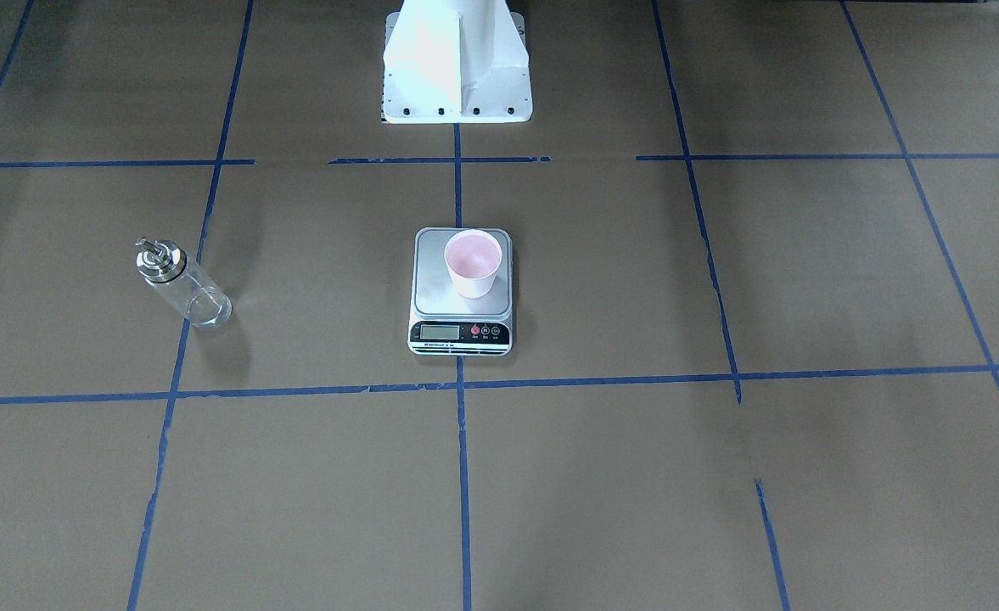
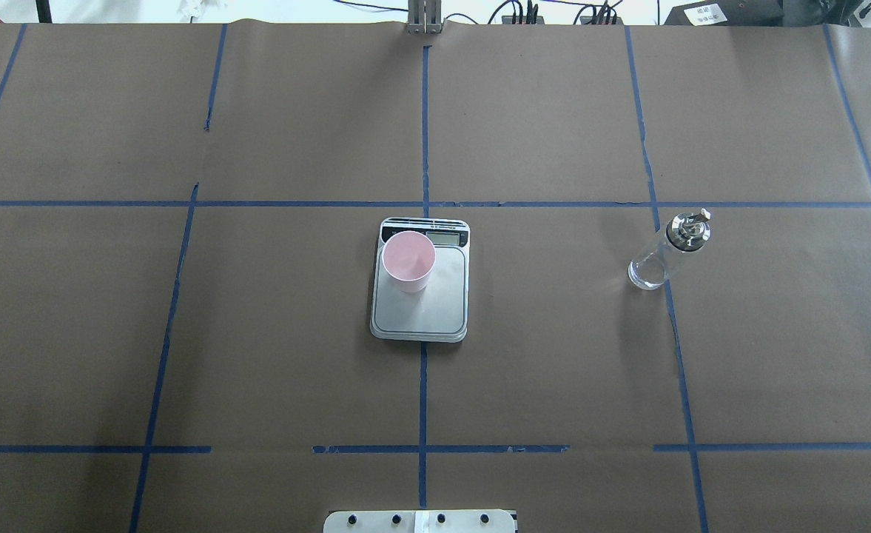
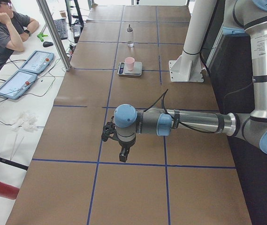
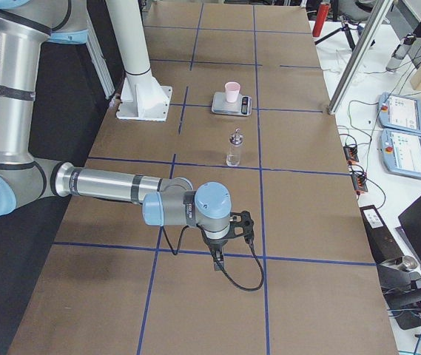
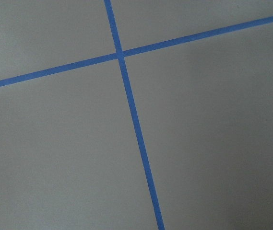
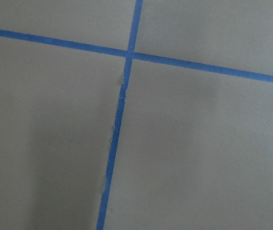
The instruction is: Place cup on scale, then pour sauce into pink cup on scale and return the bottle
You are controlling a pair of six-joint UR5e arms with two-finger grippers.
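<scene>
The pink cup (image 1: 472,263) stands upright on the scale (image 1: 435,284) at the table's middle, toward the platform's display end and its side nearer my left arm; both also show in the overhead view, cup (image 2: 408,260) on scale (image 2: 428,311). The clear glass bottle (image 1: 185,284) with its silver collar stands upright on the paper on my right side (image 2: 664,252), free of any gripper. I cannot make out any sauce. My left gripper (image 3: 123,157) shows only in the exterior left view, my right gripper (image 4: 217,260) only in the exterior right view; both hang over bare paper far from the objects, and I cannot tell their state.
Brown paper with blue tape lines covers the table (image 2: 183,333). The white robot pedestal (image 1: 457,68) stands at my edge. An operator (image 3: 4,28) sits beyond the far side with tablets (image 3: 27,70) and cables. Both wrist views show only paper and tape.
</scene>
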